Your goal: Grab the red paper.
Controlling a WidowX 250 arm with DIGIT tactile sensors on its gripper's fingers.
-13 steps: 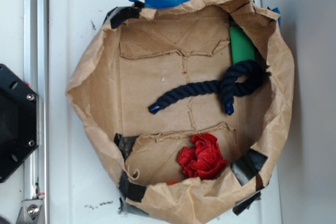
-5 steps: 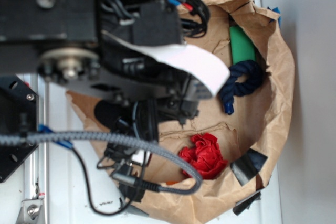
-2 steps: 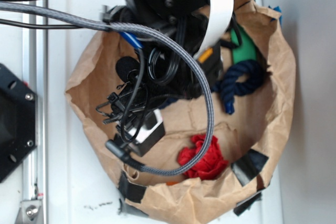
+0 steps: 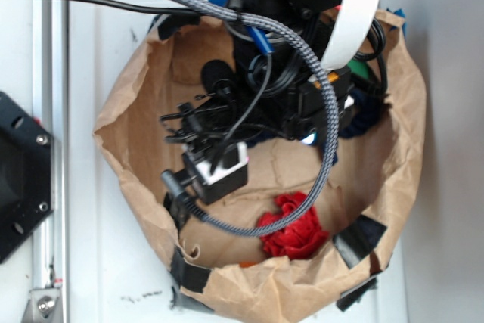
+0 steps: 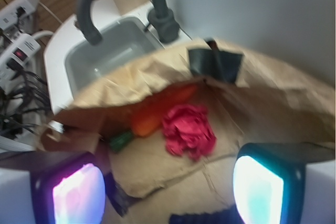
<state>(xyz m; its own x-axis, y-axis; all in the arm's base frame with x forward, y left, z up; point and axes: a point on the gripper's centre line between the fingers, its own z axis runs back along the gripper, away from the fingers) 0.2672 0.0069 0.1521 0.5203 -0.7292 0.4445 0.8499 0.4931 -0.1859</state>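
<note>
The red paper (image 5: 189, 129) lies on the floor of the paper tray (image 4: 125, 96), open from above, with bare floor between it and the gripper (image 5: 168, 187), whose fingers (image 5: 260, 190) stand wide apart. An orange carrot (image 5: 157, 111) lies just beside the paper on the wall side, under the tray's crumpled rim, which rises close behind with a black tape patch (image 5: 215, 64). The blue rope (image 5: 202, 217) lies at the near edge, below the fingers. A braided cable (image 4: 302, 202) crosses over the paper in the exterior view.

Arm (image 4: 295, 73) shifted further right, covering rope (image 4: 363, 115).
</note>
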